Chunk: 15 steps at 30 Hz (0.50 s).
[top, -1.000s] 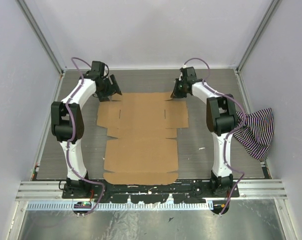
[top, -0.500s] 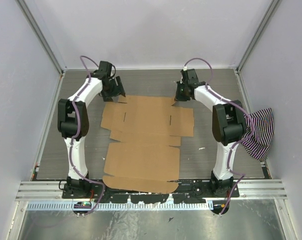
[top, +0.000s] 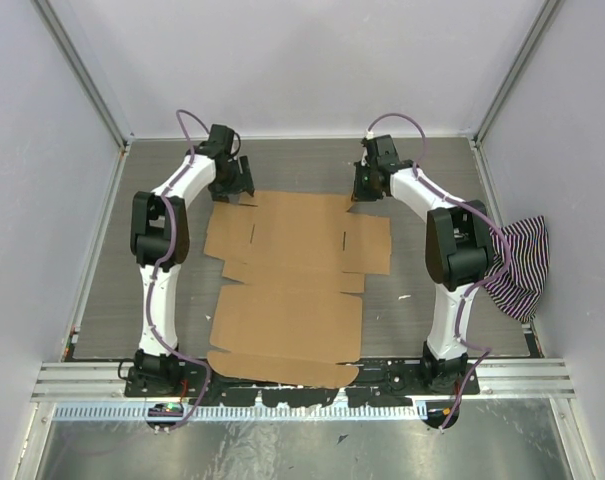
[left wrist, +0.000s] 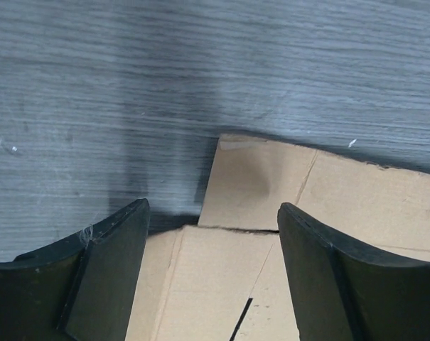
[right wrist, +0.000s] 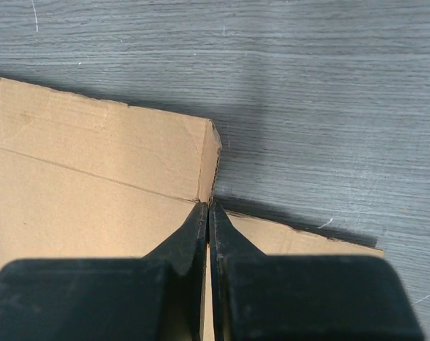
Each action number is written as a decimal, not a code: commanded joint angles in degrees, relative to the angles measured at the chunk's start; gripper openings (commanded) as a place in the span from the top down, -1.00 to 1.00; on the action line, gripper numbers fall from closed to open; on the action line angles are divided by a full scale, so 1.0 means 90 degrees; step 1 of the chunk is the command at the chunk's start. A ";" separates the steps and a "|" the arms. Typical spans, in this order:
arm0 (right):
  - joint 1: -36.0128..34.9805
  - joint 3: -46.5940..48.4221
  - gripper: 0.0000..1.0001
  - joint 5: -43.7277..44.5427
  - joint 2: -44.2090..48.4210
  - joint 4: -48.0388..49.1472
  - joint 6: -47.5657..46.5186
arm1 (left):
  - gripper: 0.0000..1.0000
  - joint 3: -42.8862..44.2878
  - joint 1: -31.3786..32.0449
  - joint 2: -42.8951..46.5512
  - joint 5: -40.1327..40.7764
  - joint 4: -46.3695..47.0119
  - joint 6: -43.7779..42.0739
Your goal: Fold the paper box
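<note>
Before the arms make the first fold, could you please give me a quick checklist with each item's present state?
1. The paper box lies flat, unfolded, on the table: ok.
2. The left tool open above the box's far left corner: ok.
3. The right tool shut, tips at the far right corner's edge: ok.
4. The right tool actually pinching cardboard: cannot tell.
5. The striped cloth apart from the box: ok.

Both wrist views crop the paper box point(left wrist: 257, 185) at their edges (only corner flaps show); the right arm point(top: 452, 250) hides part of the striped cloth point(top: 520, 262).
</note>
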<state>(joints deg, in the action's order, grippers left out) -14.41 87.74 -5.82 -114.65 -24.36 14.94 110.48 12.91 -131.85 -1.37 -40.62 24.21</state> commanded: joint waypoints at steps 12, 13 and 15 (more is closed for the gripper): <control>-0.0028 0.0773 0.88 -0.0256 -0.0183 -0.0064 -0.0264 | -0.40 -0.0579 -0.0049 0.0038 -0.1083 0.1103 0.0088; -0.0023 0.0815 0.88 -0.0245 -0.0203 -0.0093 -0.0267 | -0.37 -0.0607 -0.0050 0.0058 -0.1097 0.1091 0.0114; -0.0028 0.0906 0.88 -0.0237 -0.0250 -0.0147 -0.0283 | -0.31 -0.0760 -0.0048 0.0193 -0.1154 0.1190 0.0172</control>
<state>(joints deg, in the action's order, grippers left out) -14.41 92.01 -7.18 -116.71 -25.85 13.58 106.10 12.73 -131.63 -9.47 -31.42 24.62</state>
